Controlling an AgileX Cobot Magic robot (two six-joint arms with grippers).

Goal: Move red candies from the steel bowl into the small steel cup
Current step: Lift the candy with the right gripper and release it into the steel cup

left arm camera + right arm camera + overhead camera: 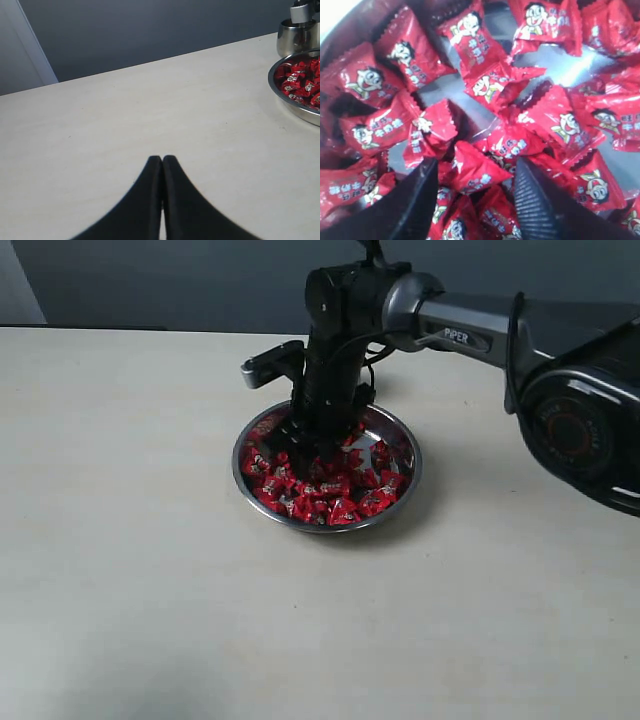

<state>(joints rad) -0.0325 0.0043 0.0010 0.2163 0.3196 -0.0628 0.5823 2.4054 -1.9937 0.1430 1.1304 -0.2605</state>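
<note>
Red candies fill the steel bowl; right gripper among them, jaws apart; left gripper pressed together.

We see a black right arm with a grey link lettered PIPER, and ribbed black fingers.

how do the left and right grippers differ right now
The left gripper is shut, its fingers pressed together; the right gripper is open, its fingers spread apart. The left gripper hangs over the table, off to the side of the steel bowl; the right gripper is down inside that bowl among the red candies. Both have dark, tapered fingers.
</note>
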